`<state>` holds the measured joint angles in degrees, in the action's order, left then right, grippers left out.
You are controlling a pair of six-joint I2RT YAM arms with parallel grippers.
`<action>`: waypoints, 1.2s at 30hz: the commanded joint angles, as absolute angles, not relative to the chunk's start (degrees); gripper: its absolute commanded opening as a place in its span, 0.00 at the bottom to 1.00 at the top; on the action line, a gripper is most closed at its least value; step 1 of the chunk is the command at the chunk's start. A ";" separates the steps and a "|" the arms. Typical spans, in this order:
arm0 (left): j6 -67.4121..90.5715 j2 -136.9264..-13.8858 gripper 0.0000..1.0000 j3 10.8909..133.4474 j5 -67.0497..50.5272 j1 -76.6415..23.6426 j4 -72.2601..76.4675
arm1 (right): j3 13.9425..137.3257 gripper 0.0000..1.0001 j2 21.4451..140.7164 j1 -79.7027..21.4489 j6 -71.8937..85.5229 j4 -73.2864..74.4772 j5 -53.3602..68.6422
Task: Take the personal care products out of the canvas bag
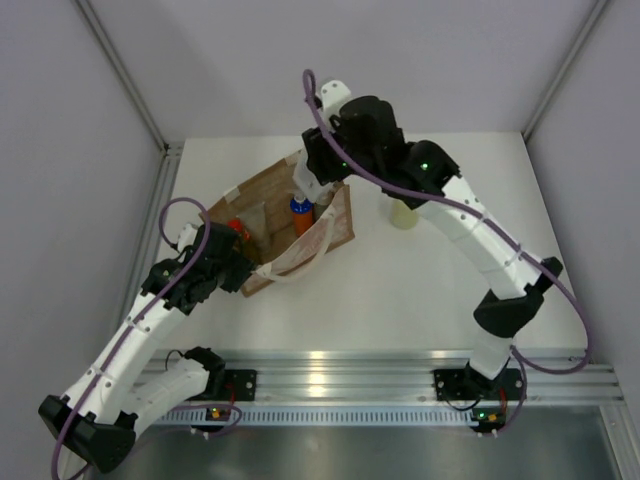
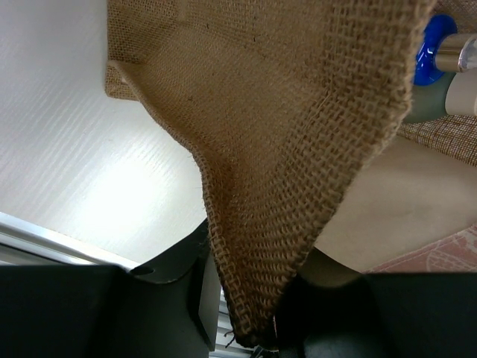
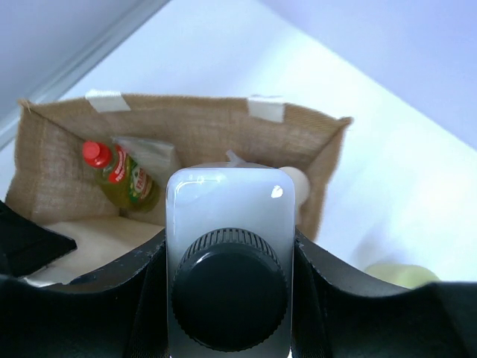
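The left gripper [image 2: 253,332] is clamped on a corner of the brown canvas bag [image 1: 262,200], pinching the jute weave between its fingers and holding that side up off the white table [image 1: 420,290]. The right gripper [image 3: 229,261], poised over the bag's open mouth, has its fingers closed on both sides of a white bottle with a black screw cap [image 3: 229,205]. Inside the bag, a yellow bottle with a red cap [image 3: 119,175] leans into a corner on the left gripper's side, and a blue-capped bottle [image 1: 300,210] stands near the middle. A pale yellow-green bottle [image 1: 404,213] stands on the table just beside the bag, under the right arm.
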<state>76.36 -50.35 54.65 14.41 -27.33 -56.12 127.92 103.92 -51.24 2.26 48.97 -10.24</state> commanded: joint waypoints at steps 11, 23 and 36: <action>76.20 -49.48 0.34 55.81 14.24 -27.42 -57.13 | 127.27 0.00 92.19 -32.70 3.26 42.80 -11.43; 76.11 -49.31 0.33 55.99 13.27 -27.42 -57.13 | 114.62 0.00 98.26 -28.74 1.67 33.06 -11.16; 74.71 -48.96 0.34 55.90 12.74 -27.33 -57.13 | 92.20 0.00 99.05 -28.74 2.46 13.54 -10.72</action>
